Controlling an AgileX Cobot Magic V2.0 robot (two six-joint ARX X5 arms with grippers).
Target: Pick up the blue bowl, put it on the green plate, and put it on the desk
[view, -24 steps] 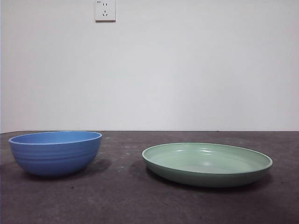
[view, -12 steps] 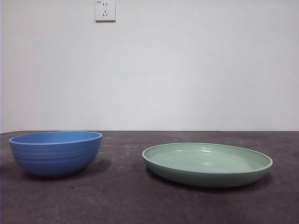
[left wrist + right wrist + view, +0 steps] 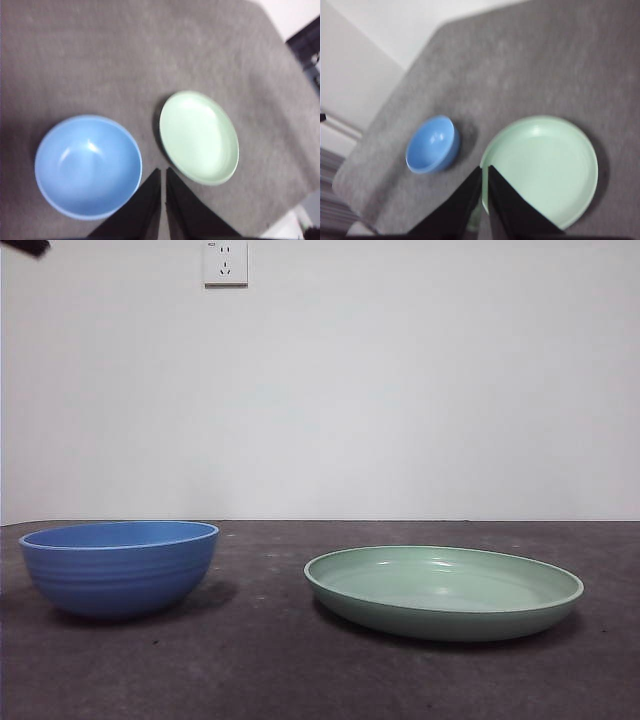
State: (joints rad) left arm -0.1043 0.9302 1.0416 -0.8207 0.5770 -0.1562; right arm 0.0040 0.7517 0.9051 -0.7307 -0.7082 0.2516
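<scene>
A black arm tip had entered the top-left corner. The blue bowl sat on the tabletop beside the green plate, both well below the clenched left pincer and clenched right pincer.

Both wrist views are blurred, the right pincer hides part of the green plate's rim, and an arm shows only as a black tip, too little to identify.
</scene>
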